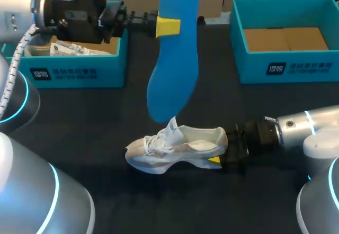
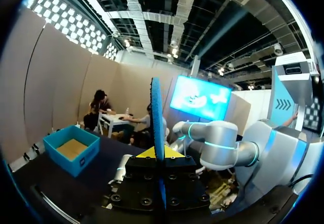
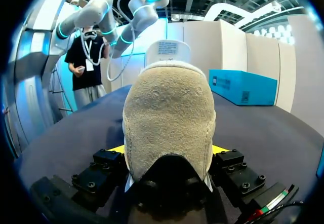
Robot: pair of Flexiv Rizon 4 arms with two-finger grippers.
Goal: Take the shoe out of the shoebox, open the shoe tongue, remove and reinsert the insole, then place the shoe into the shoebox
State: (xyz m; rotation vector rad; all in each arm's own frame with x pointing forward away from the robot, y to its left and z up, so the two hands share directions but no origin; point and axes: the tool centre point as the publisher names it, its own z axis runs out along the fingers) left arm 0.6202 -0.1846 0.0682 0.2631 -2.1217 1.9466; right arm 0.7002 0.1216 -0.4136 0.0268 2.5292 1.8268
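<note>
A white shoe (image 1: 175, 148) lies on the black table, toe to the left, tongue raised. My right gripper (image 1: 221, 159) is shut on its heel; in the right wrist view the beige heel (image 3: 169, 117) fills the space between the yellow fingertips (image 3: 116, 148) of the right gripper (image 3: 169, 150). A blue insole (image 1: 175, 59) hangs upright in the air above the shoe, its lower end just over the tongue. My left gripper (image 1: 168, 26) is shut on its upper part. In the left wrist view the insole (image 2: 157, 112) stands edge-on in the left gripper (image 2: 158, 153).
A teal shoebox (image 1: 79, 67) with paper inside stands at the back left under my left arm. A second teal box (image 1: 286, 67) with a brown bottom sits at the back right; it shows as a teal box (image 2: 71, 150) in the left wrist view.
</note>
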